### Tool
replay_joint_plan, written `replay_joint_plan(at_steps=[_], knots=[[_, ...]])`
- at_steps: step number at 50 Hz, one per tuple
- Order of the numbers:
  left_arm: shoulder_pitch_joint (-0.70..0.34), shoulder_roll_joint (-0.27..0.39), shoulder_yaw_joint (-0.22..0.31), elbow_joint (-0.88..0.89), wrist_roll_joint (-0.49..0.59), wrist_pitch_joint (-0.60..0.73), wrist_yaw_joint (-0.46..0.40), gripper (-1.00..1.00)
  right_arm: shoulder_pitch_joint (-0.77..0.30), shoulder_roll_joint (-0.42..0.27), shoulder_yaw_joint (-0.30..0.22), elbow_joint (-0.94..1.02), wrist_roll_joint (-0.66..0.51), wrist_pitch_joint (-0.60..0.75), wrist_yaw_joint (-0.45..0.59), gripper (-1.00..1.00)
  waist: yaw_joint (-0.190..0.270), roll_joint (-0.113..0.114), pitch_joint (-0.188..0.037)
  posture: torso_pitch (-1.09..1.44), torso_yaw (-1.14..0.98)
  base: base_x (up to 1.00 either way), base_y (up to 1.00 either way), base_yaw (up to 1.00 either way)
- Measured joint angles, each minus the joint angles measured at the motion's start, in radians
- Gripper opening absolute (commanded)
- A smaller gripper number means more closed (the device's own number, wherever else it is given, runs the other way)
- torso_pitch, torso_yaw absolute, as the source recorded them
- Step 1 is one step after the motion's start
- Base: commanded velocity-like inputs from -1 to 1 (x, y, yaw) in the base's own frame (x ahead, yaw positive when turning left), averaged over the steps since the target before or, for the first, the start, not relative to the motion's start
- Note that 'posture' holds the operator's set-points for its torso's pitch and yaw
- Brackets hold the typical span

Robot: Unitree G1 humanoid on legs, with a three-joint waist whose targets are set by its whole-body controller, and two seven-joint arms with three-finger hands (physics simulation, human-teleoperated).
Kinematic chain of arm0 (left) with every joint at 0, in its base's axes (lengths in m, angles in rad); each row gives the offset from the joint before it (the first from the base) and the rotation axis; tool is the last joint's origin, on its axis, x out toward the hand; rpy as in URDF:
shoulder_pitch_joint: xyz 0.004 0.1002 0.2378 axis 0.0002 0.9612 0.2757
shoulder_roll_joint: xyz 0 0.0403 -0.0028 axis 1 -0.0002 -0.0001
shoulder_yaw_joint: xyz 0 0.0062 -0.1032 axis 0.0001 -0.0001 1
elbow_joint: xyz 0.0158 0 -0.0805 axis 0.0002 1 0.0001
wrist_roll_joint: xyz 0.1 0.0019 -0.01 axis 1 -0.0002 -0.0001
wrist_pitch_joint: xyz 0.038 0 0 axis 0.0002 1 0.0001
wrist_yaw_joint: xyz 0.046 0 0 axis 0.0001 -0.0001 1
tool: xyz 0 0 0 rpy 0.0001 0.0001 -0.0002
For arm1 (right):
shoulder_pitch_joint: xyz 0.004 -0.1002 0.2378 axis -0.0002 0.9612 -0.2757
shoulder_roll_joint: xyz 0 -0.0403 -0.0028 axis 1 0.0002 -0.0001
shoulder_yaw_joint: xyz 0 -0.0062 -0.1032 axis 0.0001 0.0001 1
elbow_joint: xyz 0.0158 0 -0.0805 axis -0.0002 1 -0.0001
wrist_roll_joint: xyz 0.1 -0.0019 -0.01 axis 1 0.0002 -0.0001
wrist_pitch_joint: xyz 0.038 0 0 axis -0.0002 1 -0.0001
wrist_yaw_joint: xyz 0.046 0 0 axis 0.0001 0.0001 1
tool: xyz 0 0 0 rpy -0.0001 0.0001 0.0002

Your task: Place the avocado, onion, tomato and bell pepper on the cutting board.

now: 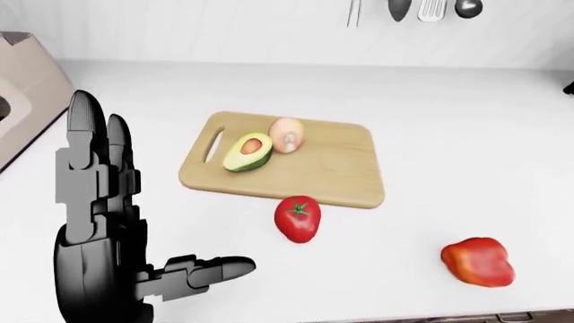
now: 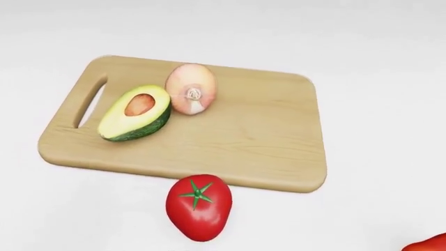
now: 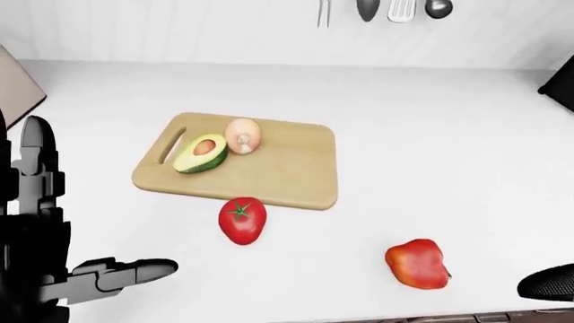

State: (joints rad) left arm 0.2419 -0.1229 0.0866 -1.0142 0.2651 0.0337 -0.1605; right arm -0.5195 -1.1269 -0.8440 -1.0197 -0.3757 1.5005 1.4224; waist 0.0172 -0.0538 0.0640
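The wooden cutting board (image 1: pixel 332 168) lies mid-counter with a halved avocado (image 1: pixel 247 152) and an onion (image 1: pixel 287 134) touching each other near its handle slot. Just below the board's lower edge, off the wood, a red tomato (image 1: pixel 298 219) rests on the white counter. The red bell pepper (image 1: pixel 478 261) lies on the counter at lower right, well away from the board. My left hand (image 1: pixel 161 202) is raised at lower left, open, its fingers (image 1: pixel 89 134) pointing up and thumb out, holding nothing. A dark shape (image 3: pixel 547 282) at the right-eye view's lower right corner may be my right hand.
A tan box (image 1: pixel 27 94) stands at the left edge of the counter. Utensils (image 1: pixel 431 8) hang on the wall at top. A dark object (image 3: pixel 560 87) pokes in at the right edge. The counter's near edge (image 1: pixel 503 316) runs along the bottom.
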Motion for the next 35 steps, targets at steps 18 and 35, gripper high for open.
replay_joint_plan(at_steps=[18, 35], knots=[[0.002, -0.001, 0.000, 0.001, 0.000, -0.001, -0.003, 1.00, 0.283, 0.358, -0.190, -0.027, 0.111, -0.194, -0.151, 1.00, -0.004, 0.006, -0.008, 0.00, 0.00, 0.00, 0.00, 0.00], [0.001, -0.002, -0.003, 0.001, 0.003, -0.003, -0.003, 1.00, 0.419, 0.659, -0.289, -0.016, 0.175, -0.509, -0.135, 1.00, -0.011, 0.021, -0.022, 0.00, 0.00, 0.00, 0.00, 0.00]])
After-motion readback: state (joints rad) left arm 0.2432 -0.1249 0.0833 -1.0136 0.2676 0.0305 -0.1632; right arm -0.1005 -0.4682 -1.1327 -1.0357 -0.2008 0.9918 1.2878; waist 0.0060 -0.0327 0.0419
